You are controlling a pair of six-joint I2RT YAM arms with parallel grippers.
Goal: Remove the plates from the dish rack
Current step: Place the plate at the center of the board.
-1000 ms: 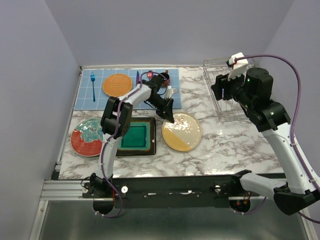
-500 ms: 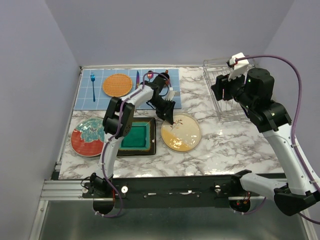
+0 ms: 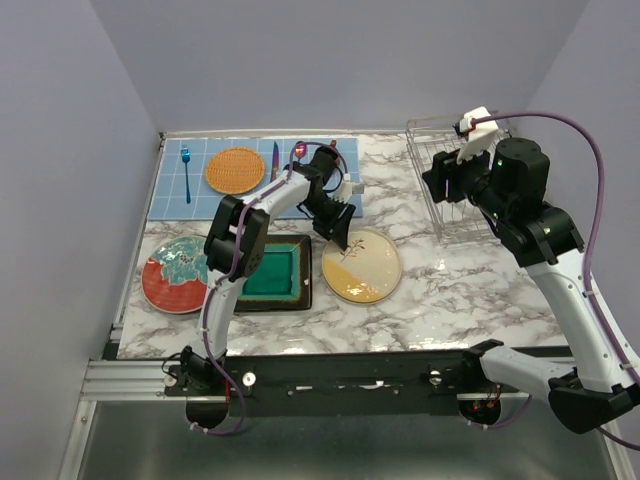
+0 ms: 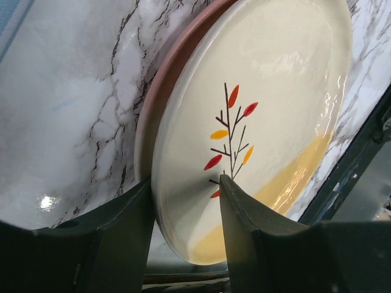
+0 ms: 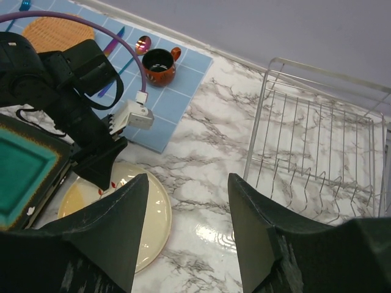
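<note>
Plate (image 4: pixel 263 91) rim lies between the left fingers (image 4: pixel 116 238).

Three plates lie flat in a row on the table (image 3: pixel 450 290): round red plate (image 3: pixel 165 285) with teal centre at left, square dark plate (image 3: pixel 272 272) with teal centre in the middle, round cream-yellow plate (image 3: pixel 368 272) with a sprig motif just beside it. Silvery wire dish rack (image 5: pixel 317 159) sits upright at the far right corner, well apart from them.
</note>
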